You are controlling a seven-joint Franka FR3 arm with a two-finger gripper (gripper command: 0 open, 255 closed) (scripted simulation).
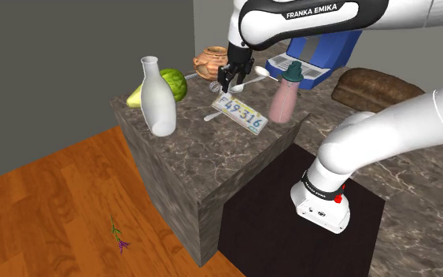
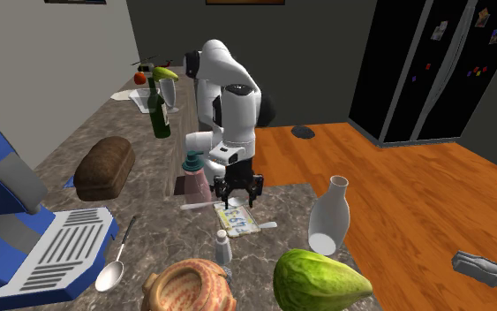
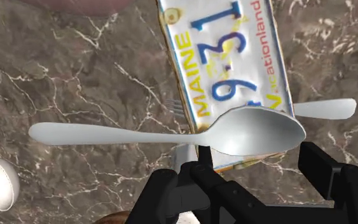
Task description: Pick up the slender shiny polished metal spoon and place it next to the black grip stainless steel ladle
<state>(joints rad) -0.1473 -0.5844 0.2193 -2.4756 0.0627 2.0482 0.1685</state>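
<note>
Black fingers of the gripper (image 3: 255, 162) clasp the spoon (image 3: 171, 135) by its bowl, one finger at the neck and the other at the tip. The pale metal handle sticks out sideways past the hand. From the shoulder view the spoon hangs level just above a Maine number plate (image 1: 241, 114). The plate lies flat on the dark marbled worktop (image 1: 212, 165), near the edge on the stand's side. A pink bottle (image 1: 284, 98) stands upright beside the plate, and a white vase (image 1: 156, 98) stands nearer the worktop's outer corner. The ladle (image 2: 114, 269), black-handled with a shiny bowl, lies flat on the worktop, well apart from the spoon.
</note>
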